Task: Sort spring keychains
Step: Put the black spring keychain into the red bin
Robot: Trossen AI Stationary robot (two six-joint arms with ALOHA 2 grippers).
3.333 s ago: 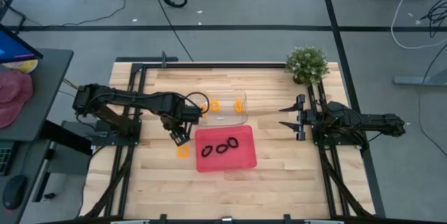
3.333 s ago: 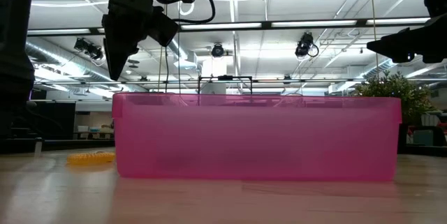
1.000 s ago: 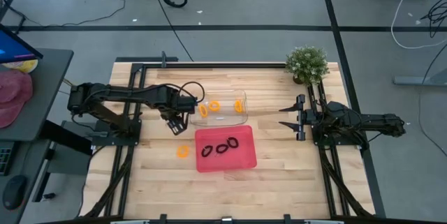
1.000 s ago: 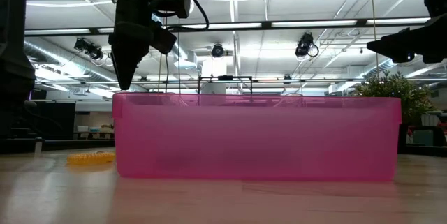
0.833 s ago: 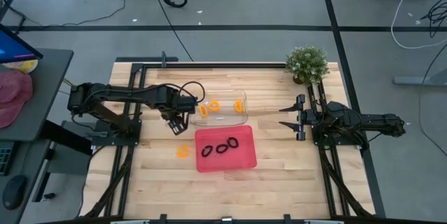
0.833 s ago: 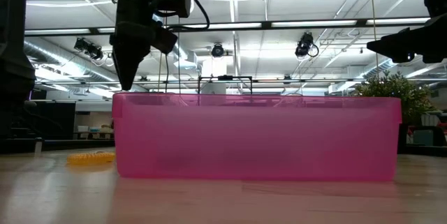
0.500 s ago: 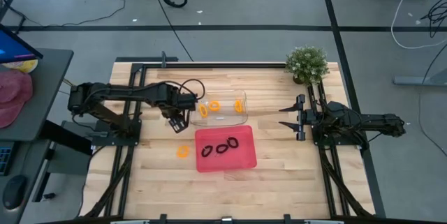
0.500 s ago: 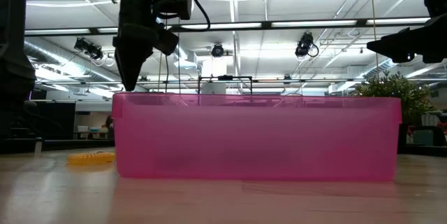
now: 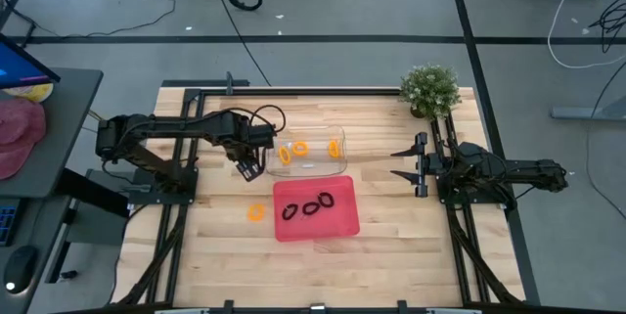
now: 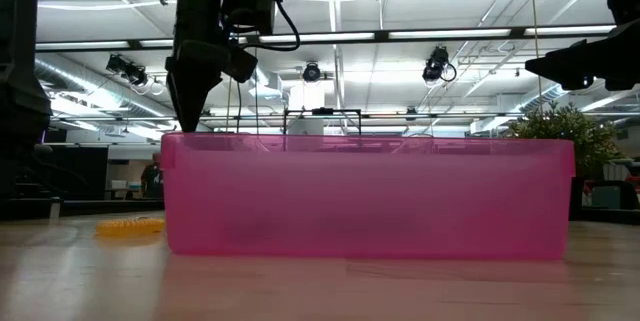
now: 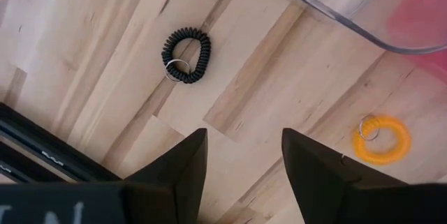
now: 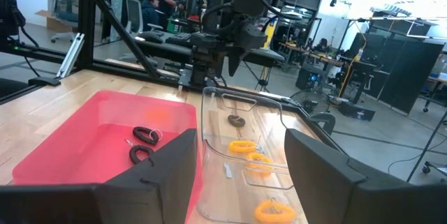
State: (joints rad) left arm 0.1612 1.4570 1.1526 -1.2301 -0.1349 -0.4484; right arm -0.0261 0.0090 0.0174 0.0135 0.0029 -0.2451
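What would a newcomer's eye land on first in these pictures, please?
Probably the pink tray at the table's middle, holding black spring keychains, with the clear tray of orange ones just behind it. Next, the left tool, open and empty, hovering beside the clear tray above a stray black keychain, with an orange one loose nearby.

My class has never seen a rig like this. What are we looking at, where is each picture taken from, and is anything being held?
This is a robot with two dark arms at a wooden table. One picture looks straight down, one looks level across the tabletop, and two come from cameras on the wrists. A clear tray holds orange keychains, and a pink tray holds black keychains. One orange keychain and one black keychain lie loose on the wood. The left gripper hangs open over them, holding nothing. The right gripper waits open and empty near a plant.
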